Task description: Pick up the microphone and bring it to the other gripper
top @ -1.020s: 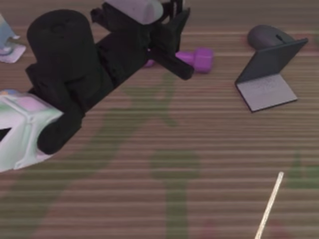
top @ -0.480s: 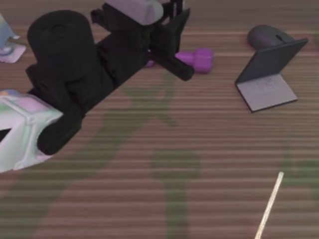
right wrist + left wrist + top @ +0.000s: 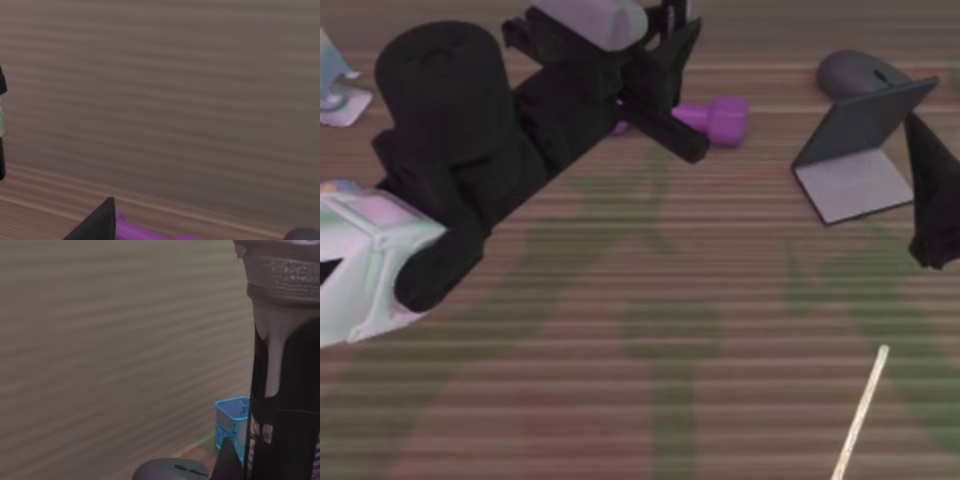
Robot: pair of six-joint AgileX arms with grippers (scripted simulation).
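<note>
The microphone (image 3: 285, 390), a black body with a silvery mesh head, stands upright and close in the left wrist view. My left gripper (image 3: 682, 88) is shut on it, raised at the back of the table; one fingertip (image 3: 227, 462) shows beside the body. In the top view I cannot tell the mic apart from the black fingers. My right gripper (image 3: 932, 200) reaches in at the right edge, open and holding nothing; one of its fingertips (image 3: 102, 222) shows in the right wrist view.
A purple dumbbell (image 3: 722, 118) lies just under the left gripper. A grey mouse (image 3: 855, 70) and a propped dark folder (image 3: 860, 150) sit at the back right, near the right gripper. A thin pale stick (image 3: 860, 415) lies front right. A blue basket (image 3: 231, 420) stands farther off.
My right gripper has come into the top view from the right edge, and its shadow has swept over the table. The left arm and the microphone have stayed still.
</note>
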